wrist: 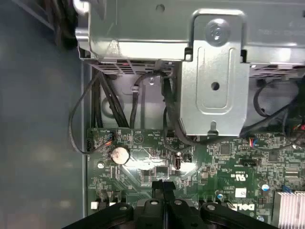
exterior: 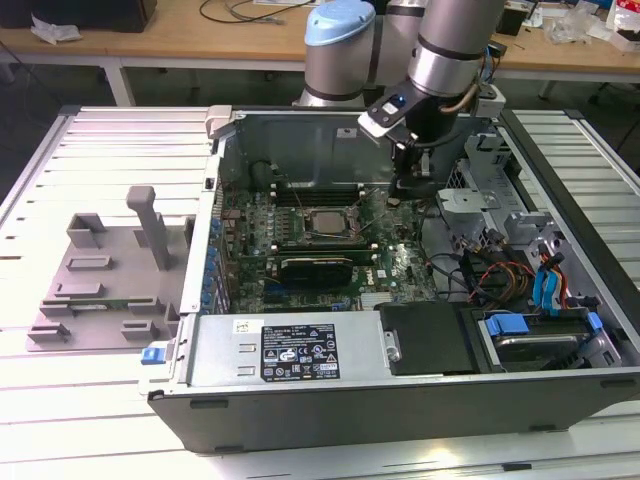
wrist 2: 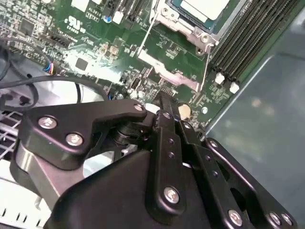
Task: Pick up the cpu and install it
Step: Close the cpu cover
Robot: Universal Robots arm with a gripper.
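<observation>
Starting at the exterior view's left, a grey plastic tray [exterior: 110,285] with raised blocks lies on the white slatted table [exterior: 60,400]; just beside it stands the open computer case [exterior: 400,410], with its green motherboard [exterior: 400,265] facing up. Near the middle of the board is the socket [exterior: 352,237], and the cpu [exterior: 326,222] lies flat inside it, silvery-white top upward; in the second wrist view the cpu [wrist 2: 205,5] sits within the socket's metal frame [wrist 2: 183,26]. Further toward the exterior view's right, the robot arm [exterior: 455,40] reaches down into the case, and the gripper [exterior: 413,188] hangs over the board beside the socket, apart from the cpu and not touching it. In the first wrist view the gripper [wrist: 163,183] has its two black fingers [wrist: 158,191] pressed together, with nothing between them; below their tips I see a round coin battery [wrist: 119,155], and beyond it black cables [wrist: 102,102] and a grey metal bracket [wrist: 214,86]. At the exterior view's far right, blue cables [exterior: 550,285] lie inside the case.
</observation>
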